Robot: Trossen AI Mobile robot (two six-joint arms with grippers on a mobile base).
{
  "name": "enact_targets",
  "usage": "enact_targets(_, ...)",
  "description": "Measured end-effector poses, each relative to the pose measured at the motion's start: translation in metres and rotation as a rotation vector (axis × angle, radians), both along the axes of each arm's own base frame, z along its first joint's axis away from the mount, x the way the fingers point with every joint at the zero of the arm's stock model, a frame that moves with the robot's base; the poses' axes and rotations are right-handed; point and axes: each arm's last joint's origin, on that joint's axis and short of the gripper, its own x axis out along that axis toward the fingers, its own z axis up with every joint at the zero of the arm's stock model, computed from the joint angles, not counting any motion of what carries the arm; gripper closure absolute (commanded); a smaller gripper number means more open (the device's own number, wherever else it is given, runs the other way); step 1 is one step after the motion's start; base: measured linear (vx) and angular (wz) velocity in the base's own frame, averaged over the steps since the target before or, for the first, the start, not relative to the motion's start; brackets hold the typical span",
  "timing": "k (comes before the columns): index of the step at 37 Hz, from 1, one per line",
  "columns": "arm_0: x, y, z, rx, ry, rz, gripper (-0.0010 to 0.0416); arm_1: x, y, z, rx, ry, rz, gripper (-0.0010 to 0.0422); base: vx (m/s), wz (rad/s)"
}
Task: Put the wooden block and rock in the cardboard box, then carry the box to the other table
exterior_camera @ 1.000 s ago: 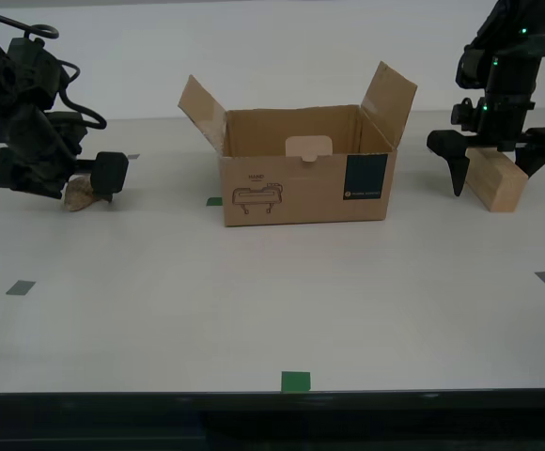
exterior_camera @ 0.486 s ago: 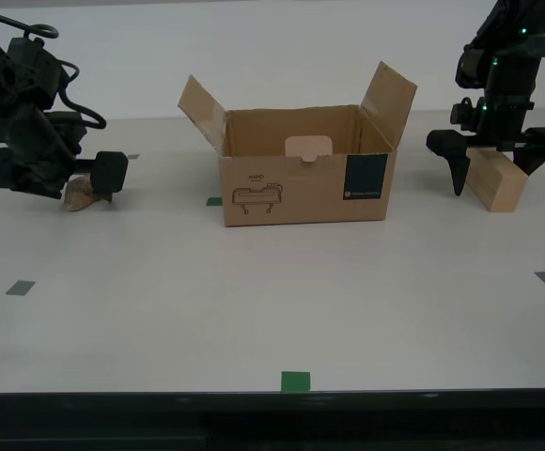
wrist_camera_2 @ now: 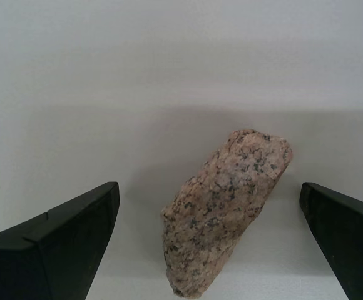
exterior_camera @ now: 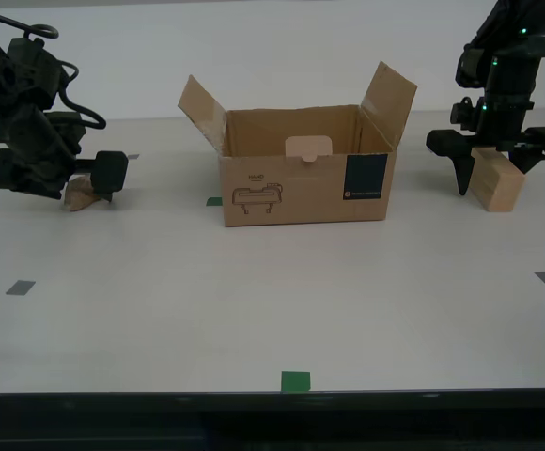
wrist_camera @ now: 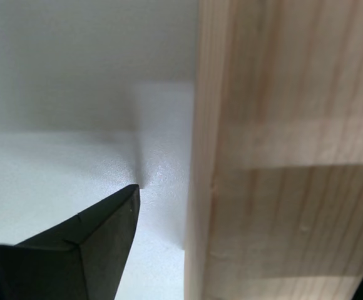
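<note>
- Both arms matte black, blocky housings.
- Second pincer (exterior_camera: pixel 89 183): black looping cable above, chunky rounded pad; wedge-shaped black fingers (wrist_camera_2: pixel 56 247).
- First pincer (exterior_camera: pixel 498 160): tapered pointed black fingers (wrist_camera: pixel 81 247), small green lights on the arm above.

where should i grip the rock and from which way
Grip the rock across its narrow middle, coming down from above. It lies flat and elongated, slanted between my second gripper's open fingers, so closing on the long flanks looks steadier than on its tapered ends.
</note>
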Motion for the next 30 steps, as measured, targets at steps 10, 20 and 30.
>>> enact_targets(10,0.0002,0.0015,0.0000,0.000,-0.003,0.003,0.0182,0.0059,0.0000,0.0047,0.000,-0.017,0.000,0.0026,0.000,0.000)
enact_targets(20,0.0002,0.0026,0.0000,0.000,-0.003,-0.004,0.0269,0.0065,0.0000,0.0052,0.000,-0.014,0.000,0.0091,0.000,0.000)
enact_targets(30,0.0003,0.0028,0.0000,0.000,-0.004,-0.003,0.0355,0.0066,0.0000,0.0053,0.000,-0.015,0.000,0.0137,0.000,0.000)
